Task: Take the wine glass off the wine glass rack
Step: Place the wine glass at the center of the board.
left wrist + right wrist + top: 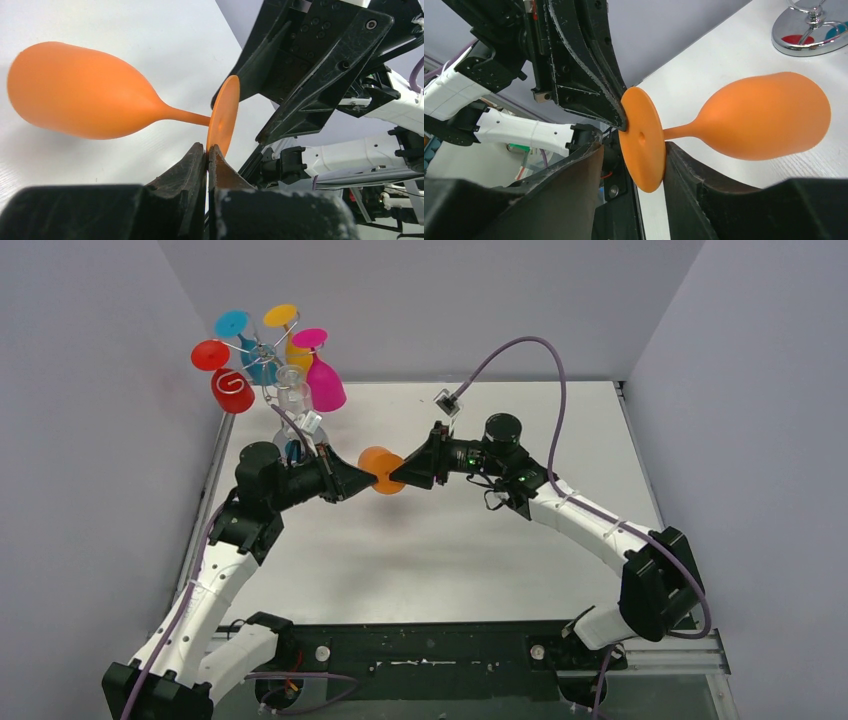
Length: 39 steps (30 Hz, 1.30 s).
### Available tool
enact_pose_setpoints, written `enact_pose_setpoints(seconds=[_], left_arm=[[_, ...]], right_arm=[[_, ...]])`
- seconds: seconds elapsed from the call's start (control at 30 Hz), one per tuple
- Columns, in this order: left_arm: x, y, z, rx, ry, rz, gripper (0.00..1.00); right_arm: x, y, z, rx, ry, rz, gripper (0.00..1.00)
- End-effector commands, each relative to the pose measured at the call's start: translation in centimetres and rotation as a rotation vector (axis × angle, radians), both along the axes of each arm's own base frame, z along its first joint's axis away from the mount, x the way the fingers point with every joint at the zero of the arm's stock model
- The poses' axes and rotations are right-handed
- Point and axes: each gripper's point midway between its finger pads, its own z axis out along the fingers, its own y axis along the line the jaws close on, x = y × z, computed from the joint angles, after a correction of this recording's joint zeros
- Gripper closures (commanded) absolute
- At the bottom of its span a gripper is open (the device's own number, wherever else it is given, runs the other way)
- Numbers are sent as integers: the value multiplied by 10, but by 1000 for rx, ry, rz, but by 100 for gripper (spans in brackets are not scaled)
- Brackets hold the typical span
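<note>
From above, the two arms meet over the middle of the white bench (520, 420), with an orange wine glass (381, 483) held in the air between them, upside down and well clear of the wine glass rack (262, 352); the rack stands at the far left corner of the bench, and a red glass (225, 378), a blue one (236, 325), a yellow one (281, 315), a magenta one (322, 380) and a clear one (292, 390) hang from its wire arms; the left claw (362, 480) meets the orange glass from the left and the right claw (402, 474) from the right. In the left wrist view, the left claw (207, 150) is pinched tight on the rim of the glass's flat foot (223, 112); the stem runs down to the bowl (80, 92), which floats above the bench; the black body of the right claw stands just beyond the foot. In the right wrist view, the right claw (634, 155) straddles the foot with its jaws apart; one finger (689, 185) sits against the stem side of the disc, the other (574, 190) stands off it with a gap, so nothing is clamped; the rack's round shiny base (809, 35) rests on the bench beyond the bowl.
</note>
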Motion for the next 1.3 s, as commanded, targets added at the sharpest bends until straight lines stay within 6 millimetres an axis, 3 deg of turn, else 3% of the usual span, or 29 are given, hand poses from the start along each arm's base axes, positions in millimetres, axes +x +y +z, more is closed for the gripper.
enact_pose_setpoints(seconds=[0.0, 0.33, 0.37, 0.5, 0.77, 0.97, 1.07, 1.23, 1.27], left_arm=[[-1, 1, 22, 3, -93, -5, 100], [-10, -8, 25, -69, -93, -74, 100], [-11, -10, 27, -78, -97, -86, 100], [-20, -17, 33, -157, -108, -151, 75], [-31, -18, 29, -235, -97, -166, 70], [-26, -20, 29, -323, -79, -108, 72], [-31, -24, 32, -379, -85, -137, 82], [-33, -25, 25, -334, -79, -143, 100], [-33, -24, 25, -327, -86, -135, 100]], right_arm=[[-7, -11, 44, 81, -127, 23, 59], [-21, -12, 52, 165, -114, 132, 100], [-22, -12, 55, 173, -125, 138, 100], [-23, -11, 54, 174, -135, 149, 100], [-22, -8, 50, 193, -127, 157, 100], [-30, 0, 51, 204, -133, 200, 100], [-30, 2, 50, 205, -127, 202, 100], [-28, 3, 50, 204, -123, 194, 100], [-28, 2, 50, 203, -123, 194, 100]])
